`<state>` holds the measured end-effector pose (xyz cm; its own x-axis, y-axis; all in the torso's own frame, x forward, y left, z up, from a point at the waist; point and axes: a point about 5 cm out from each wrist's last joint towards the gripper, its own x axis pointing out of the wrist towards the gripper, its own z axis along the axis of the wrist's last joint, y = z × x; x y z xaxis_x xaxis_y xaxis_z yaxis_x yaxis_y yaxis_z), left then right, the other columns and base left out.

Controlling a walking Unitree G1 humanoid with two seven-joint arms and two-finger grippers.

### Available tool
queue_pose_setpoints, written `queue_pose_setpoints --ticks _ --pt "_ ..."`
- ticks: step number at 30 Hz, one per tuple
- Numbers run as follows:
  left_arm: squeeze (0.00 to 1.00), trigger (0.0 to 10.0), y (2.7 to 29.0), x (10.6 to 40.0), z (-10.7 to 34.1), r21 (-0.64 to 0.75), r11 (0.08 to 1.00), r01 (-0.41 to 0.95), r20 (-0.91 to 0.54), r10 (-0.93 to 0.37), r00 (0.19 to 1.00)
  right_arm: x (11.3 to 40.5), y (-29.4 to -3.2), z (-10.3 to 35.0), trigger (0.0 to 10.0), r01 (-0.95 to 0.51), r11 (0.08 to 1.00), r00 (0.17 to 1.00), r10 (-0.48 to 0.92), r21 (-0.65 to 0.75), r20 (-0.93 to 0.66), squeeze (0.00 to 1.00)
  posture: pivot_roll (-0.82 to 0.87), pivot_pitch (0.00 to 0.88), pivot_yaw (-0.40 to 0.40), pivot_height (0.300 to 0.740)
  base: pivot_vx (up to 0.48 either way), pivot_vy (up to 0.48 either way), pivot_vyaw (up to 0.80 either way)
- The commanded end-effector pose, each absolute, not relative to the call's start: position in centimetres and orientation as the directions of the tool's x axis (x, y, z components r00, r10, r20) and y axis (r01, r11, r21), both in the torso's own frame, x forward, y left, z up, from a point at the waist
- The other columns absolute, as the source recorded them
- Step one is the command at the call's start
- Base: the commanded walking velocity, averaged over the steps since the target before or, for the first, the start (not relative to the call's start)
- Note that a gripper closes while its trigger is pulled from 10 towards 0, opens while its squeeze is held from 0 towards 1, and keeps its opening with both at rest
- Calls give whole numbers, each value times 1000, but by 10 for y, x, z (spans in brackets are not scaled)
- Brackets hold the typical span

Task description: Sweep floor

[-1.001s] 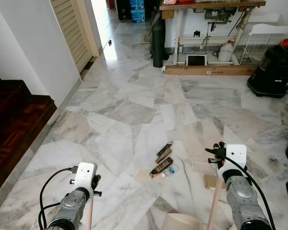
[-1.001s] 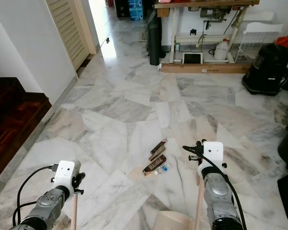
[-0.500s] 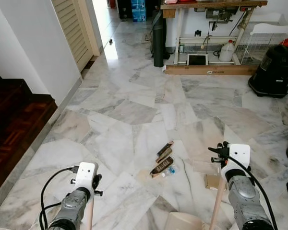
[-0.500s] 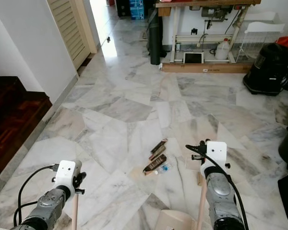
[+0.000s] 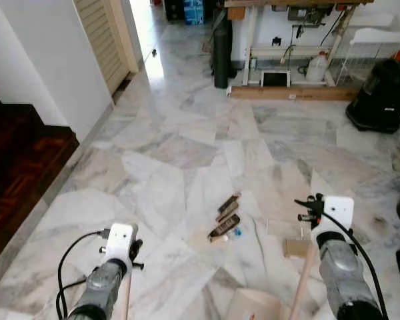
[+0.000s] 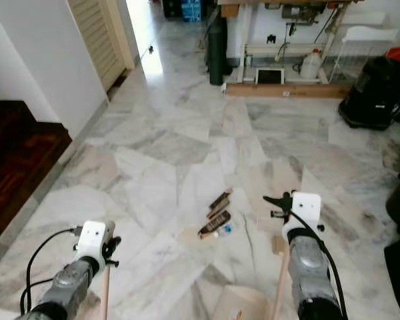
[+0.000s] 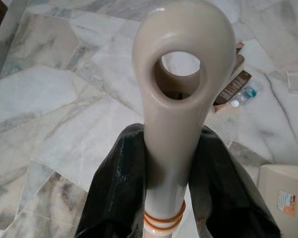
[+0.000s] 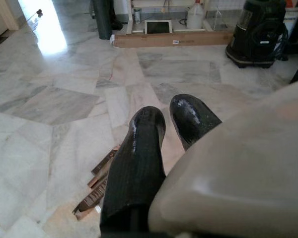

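Left pincer (image 7: 169,198) grips the beige handle (image 7: 181,99), right pincer (image 8: 164,144) nearly closed, brown wrappers (image 5: 227,217) on marble floor (image 5: 173,147) ahead, dustpan (image 5: 253,305) below.

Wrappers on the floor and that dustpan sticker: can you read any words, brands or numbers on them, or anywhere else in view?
No text can be read.
Brown wrappers: print too small and blurred.
Small bottle: label too small to read.
Dustpan orange sticker: print too small to read.
White jug and the blue packs at the far end: too far off.
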<state>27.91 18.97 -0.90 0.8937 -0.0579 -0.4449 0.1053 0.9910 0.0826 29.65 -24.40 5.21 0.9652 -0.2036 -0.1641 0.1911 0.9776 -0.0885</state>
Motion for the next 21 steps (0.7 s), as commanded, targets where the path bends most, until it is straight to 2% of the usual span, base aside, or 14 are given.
queue_pose_setpoints --ticks 1,11,21 --pt "0 10000 192 259 -28 32 997 69 -531 -41 847 298 -243 55 10000 164 979 972 -182 -121 -150 0 -203 0 51 740 -300 0 0" --pt "0 10000 180 260 -30 -2 999 45 -526 -39 850 303 -249 63 10000 133 980 977 -155 -148 -147 0 -200 0 -18 740 -299 0 0" --pt "0 10000 180 257 -32 -10 1000 23 -531 -25 847 306 -248 65 10000 99 979 981 -127 -180 -150 0 -203 0 -24 740 -328 0 0"
